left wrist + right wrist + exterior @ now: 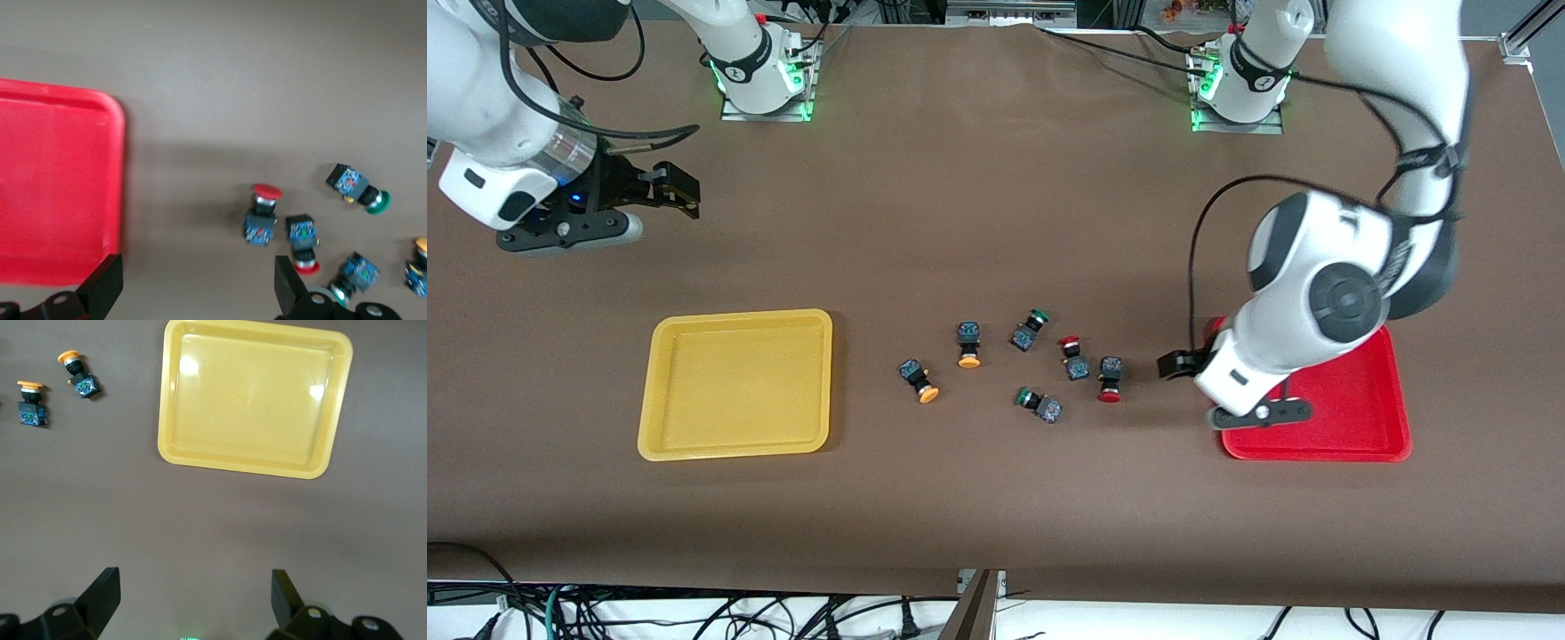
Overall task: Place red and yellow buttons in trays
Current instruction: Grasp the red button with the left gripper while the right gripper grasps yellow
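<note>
My left hand (197, 287) hangs spread over the red tray's (1352, 418) rim; my right hand (193, 600) moves spread and empty. Red buttons (1109, 377) and yellow buttons (919, 378) lie on the tabletop (978, 222) between the trays — yellow tray (734, 384) empty.

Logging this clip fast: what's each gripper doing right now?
Left gripper: open, empty, over the table beside the red tray.
Right gripper: open, empty, moving above the table near the yellow tray.
</note>
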